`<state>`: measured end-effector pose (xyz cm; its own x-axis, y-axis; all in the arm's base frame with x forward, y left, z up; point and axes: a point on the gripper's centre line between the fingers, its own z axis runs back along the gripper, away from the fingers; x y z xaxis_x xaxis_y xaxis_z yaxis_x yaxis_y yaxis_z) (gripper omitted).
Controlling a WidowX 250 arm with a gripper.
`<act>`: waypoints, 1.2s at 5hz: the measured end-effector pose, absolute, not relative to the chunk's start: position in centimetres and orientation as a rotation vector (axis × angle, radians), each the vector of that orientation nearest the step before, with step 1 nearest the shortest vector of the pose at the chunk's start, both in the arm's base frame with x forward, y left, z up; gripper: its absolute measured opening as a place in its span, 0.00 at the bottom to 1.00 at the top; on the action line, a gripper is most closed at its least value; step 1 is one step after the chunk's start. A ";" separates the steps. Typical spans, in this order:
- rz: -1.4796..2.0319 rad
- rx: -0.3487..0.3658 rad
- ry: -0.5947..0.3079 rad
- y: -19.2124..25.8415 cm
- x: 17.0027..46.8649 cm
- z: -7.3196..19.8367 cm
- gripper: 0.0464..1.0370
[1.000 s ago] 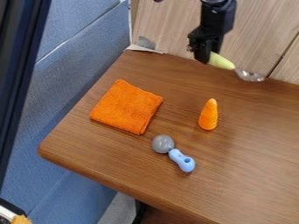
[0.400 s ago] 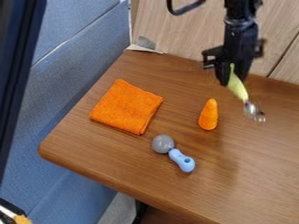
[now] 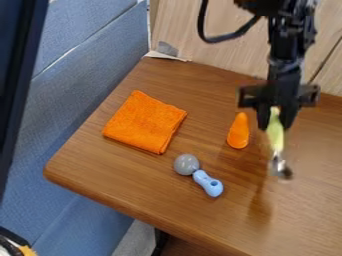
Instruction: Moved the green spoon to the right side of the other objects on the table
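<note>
- Pincer (image 3: 275, 120), black, toward the right and pointing down: closed on the handle of the green spoon, a finger at either side of it.
- Blue fabric panel (image 3: 73, 100), far left, running down past the slanting left edge of the tabletop (image 3: 113, 175).
- Orange cloth (image 3: 143, 122), folded into a flat square, lying on the left part of the tabletop.
- Pale scrap (image 3: 165, 56) at the back left corner of the tabletop, next to the wood-grain wall (image 3: 200, 45).
- Gray ball (image 3: 186, 164), right of the cloth and closer to the front edge.
- Blue piece (image 3: 204, 179) with a hole in its near end; its other end meets the ball, and it slants off toward the front right.
- Orange cone (image 3: 238, 132), behind those two and just left of the spoon, narrow end toward the wall.
- Green spoon (image 3: 275, 136), hanging from the pincer over the tabletop, right of the cloth, ball, blue piece and cone, its metal end down.
</note>
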<state>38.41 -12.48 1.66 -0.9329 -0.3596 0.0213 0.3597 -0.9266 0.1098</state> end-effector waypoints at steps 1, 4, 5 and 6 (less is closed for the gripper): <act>-2.832 0.012 -0.166 -13.0 38.0 1.0 0.36; -2.902 -0.021 -0.121 -13.9 37.9 -1.7 0.36; -2.899 -0.020 -0.117 -13.8 38.0 -1.6 0.44; -2.874 -0.024 -0.106 -13.8 38.1 -1.6 0.74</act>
<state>38.09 -13.80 -1.64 -0.9648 -0.2619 0.0258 0.2631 -0.9622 0.0699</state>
